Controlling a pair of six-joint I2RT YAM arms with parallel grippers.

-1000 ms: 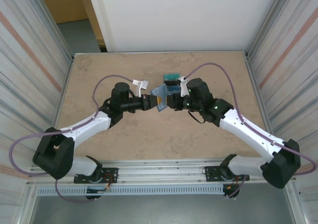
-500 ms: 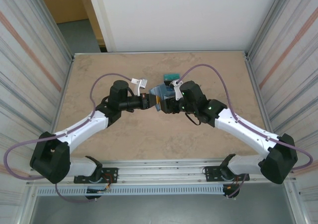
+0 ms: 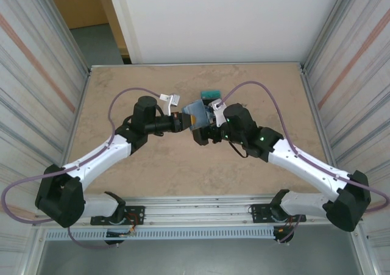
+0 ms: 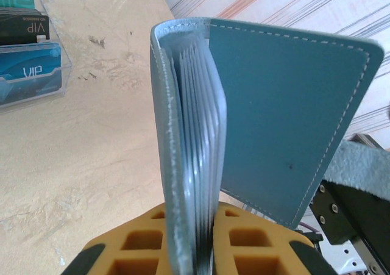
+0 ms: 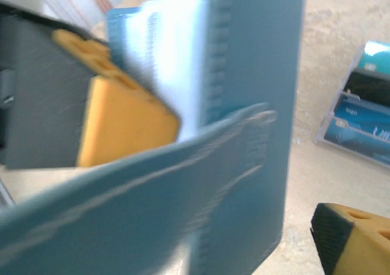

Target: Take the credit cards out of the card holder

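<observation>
Teal soft two-panel card holder [image 4: 274, 104]: upright, clamped between left gripper [image 4: 190, 238] pads.
Right gripper [image 3: 203, 133]: jaws wide, just beside the card holder.

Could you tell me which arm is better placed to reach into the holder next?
Probably right: its hand looks open beside the holder, while the left hand is shut on the holder, holding it upright.

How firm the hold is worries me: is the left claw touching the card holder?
Touching. The left wrist view shows the card holder pinched between the orange fingers of the left claw.
</observation>
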